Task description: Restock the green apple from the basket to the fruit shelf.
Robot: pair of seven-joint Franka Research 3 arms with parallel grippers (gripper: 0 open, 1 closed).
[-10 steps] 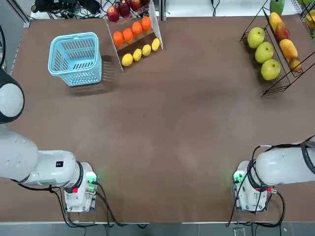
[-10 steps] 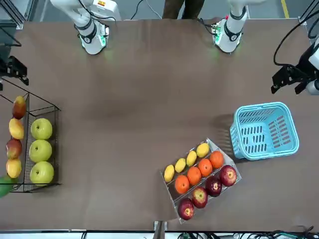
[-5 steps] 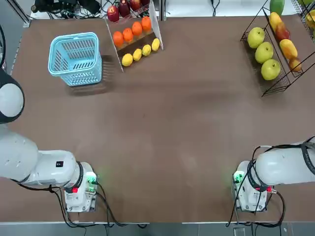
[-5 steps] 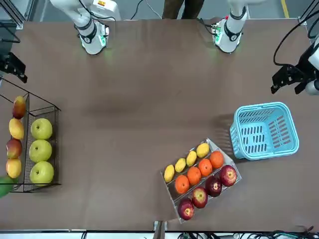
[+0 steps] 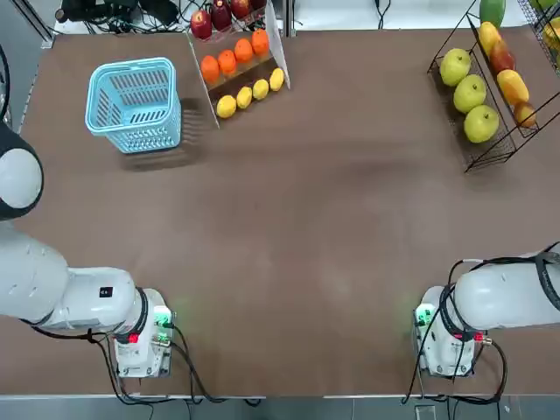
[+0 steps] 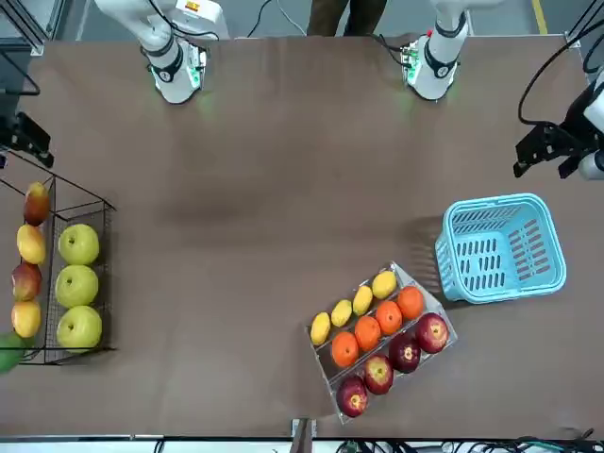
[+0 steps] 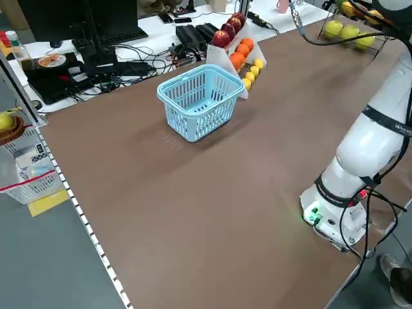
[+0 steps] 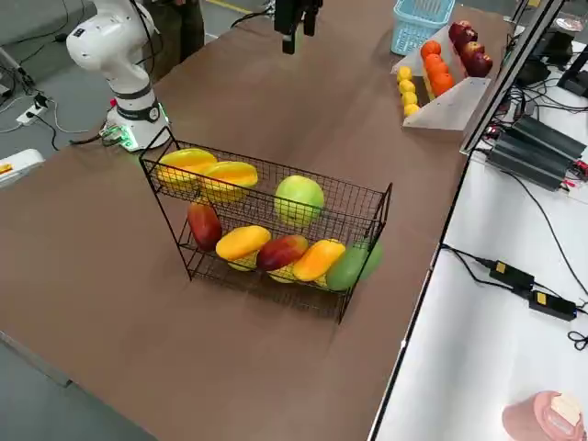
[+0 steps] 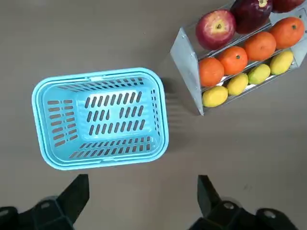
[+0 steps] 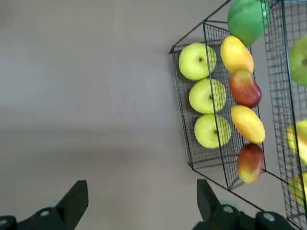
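Bench [image 5: 289, 219] in the top view: carries the basket [image 5: 136, 105] at ten o'clock, the white fruit stand [image 5: 241, 70] near it towards eleven, and the fruit shelf [image 5: 499, 101] well apart at about two o'clock. Green apples [image 5: 480, 123] in a row of three on the shelf's near tier, beside yellow and red mangoes [image 5: 512, 86]. Left arm [image 5: 79, 284] at eight o'clock, right arm [image 5: 499, 297] at four.

In the front view, basket at three o'clock, just beside the stand at five, with yellow lemons [image 6: 320, 328], oranges [image 6: 344, 349] and dark red apples [image 6: 351, 396] in rows. Shelf at nine o'clock, with the same three green apples inside its wires. Left gripper [image 6: 544, 170] at two o'clock, right gripper [image 6: 26, 160] partly cut off near ten.

In the left side view, basket close to twelve o'clock, upright on the bench, showing its slotted floor; green apples at one, at the far edge.

In the right side view, shelf around the centre, upper tier bearing one more green apple and yellow-red mangoes; right gripper hanging at twelve, basket at one.

In the left wrist view, left gripper with fingers wide apart, facing the basket and stand.

In the right wrist view, right gripper also with fingers apart, near the shelf and its green apples.
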